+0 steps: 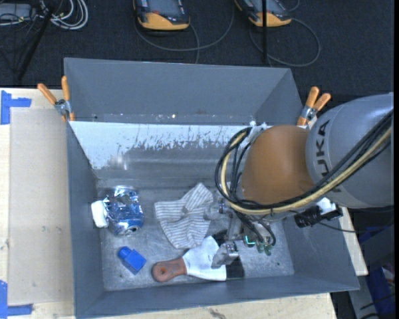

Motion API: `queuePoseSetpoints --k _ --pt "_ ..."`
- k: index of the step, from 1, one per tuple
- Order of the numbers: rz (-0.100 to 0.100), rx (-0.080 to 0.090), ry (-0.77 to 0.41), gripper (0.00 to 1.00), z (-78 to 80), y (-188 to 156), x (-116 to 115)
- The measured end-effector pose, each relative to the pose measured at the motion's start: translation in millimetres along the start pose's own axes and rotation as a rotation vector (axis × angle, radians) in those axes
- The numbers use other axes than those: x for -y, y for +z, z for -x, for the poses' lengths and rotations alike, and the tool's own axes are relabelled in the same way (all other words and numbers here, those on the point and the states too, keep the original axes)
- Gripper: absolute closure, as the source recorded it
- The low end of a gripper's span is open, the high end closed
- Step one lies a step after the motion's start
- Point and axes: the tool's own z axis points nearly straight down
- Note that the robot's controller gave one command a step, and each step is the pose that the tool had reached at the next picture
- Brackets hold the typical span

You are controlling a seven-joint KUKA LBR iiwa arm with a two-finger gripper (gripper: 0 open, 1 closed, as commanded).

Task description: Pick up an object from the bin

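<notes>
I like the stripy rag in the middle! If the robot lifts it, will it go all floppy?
Probably floppy: the stripy rag lies crumpled in folds, so it would likely droop. It looks thin, so probably light. Being flat and soft, it shouldn't roll.

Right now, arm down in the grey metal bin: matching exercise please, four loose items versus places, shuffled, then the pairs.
Things:
1. crumpled blue and silver foil packet
2. small blue plastic block
3. grey striped cloth rag
4. brown-handled tool with a white head

Places:
A. along the near wall, head by the gripper
B. far left of the grey metal bin, behind the block
C. middle of the floor, bunched
D. near-left, in front of the packet

Pairs: 1-B, 2-D, 3-C, 4-A
</notes>
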Motion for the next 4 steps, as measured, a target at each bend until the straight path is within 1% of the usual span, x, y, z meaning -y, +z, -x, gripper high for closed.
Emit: queuePoseSetpoints --k 1,2,3,4 --pt "0.000 0.008 0.001 0.00 2.0 -3 0" --pt "0.001 -0.002 0.007 1.00 18.8 59 81" --pt "0.001 -0.001 0.007 1.00 18.9 59 81" --pt "-0.003 0.018 -0.102 1.00 -23.8 -110 110"
